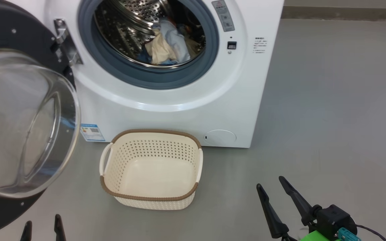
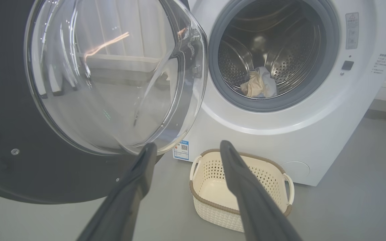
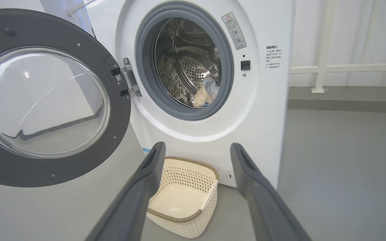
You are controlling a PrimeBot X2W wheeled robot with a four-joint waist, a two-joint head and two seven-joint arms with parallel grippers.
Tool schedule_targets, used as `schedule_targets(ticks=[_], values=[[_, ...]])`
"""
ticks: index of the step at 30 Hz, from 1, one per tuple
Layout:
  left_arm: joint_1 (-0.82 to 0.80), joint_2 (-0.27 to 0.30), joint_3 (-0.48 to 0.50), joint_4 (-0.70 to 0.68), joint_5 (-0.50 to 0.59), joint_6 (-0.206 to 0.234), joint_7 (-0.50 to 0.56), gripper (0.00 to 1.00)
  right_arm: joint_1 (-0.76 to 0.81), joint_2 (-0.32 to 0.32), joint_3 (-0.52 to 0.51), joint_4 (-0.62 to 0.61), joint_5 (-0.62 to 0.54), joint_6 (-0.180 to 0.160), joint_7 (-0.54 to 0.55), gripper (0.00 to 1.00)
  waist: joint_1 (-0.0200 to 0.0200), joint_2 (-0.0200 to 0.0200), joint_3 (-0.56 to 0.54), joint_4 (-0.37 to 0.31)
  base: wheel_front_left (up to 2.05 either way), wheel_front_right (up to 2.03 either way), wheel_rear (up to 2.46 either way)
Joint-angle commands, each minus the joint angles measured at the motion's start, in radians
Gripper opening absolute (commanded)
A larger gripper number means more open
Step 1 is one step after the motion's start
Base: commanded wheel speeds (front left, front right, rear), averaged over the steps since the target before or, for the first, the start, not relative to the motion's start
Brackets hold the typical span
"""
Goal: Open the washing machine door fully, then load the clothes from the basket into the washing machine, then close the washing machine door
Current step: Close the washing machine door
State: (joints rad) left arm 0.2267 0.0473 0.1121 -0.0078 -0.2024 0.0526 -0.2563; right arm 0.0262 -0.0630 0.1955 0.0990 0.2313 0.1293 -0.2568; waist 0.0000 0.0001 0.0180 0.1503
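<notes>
The white washing machine [image 1: 179,110] stands ahead, and its round door [image 1: 18,124] with the glass bowl hangs swung wide open on the left. Cream and light blue clothes [image 1: 166,45] lie inside the steel drum. On the floor before the machine sits the cream basket [image 1: 151,169] with nothing in it. My left gripper [image 1: 43,226] is open at the bottom left, just below the door's rim. My right gripper [image 1: 270,187] is open at the lower right, apart from the basket, with nothing between its fingers. The left wrist view has the door [image 2: 112,77] close above my open left gripper [image 2: 186,149].
Grey floor [image 1: 330,117] spreads wide to the right of the machine. A low wall base and a white railing [image 3: 323,68] run behind it on the right. The open door takes up the space left of the basket.
</notes>
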Motion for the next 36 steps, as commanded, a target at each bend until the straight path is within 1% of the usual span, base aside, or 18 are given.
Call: schedule_targets(ticks=[1, 12, 26, 36], values=[[-0.014, 0.004, 0.031, -0.021, -0.004, 0.004, -0.006, 1.00, 0.005, -0.001, 0.030, -0.021, 0.002, 0.001, -0.005, 1.00, 0.0000, -0.0001, -0.007, 0.020, 0.00, 0.00, 0.00], [-0.008, 0.003, 0.027, -0.022, -0.008, 0.006, -0.006, 1.00, 0.011, -0.003, 0.039, -0.021, 0.002, 0.001, -0.005, 1.00, 0.0000, -0.0001, -0.009, 0.087, 0.00, 0.00, 0.00], [0.001, 0.003, 0.019, -0.026, -0.031, 0.026, -0.006, 1.00, 0.011, -0.006, 0.043, -0.022, -0.003, 0.001, -0.005, 1.00, 0.0000, -0.0001, 0.001, 0.196, 0.00, 0.00, 0.00], [-0.002, 0.003, 0.007, -0.023, -0.047, 0.033, -0.006, 1.00, 0.004, -0.008, 0.050, -0.020, -0.004, 0.001, -0.005, 1.00, 0.0000, -0.0001, 0.015, 0.248, 0.00, 0.00, 0.00]])
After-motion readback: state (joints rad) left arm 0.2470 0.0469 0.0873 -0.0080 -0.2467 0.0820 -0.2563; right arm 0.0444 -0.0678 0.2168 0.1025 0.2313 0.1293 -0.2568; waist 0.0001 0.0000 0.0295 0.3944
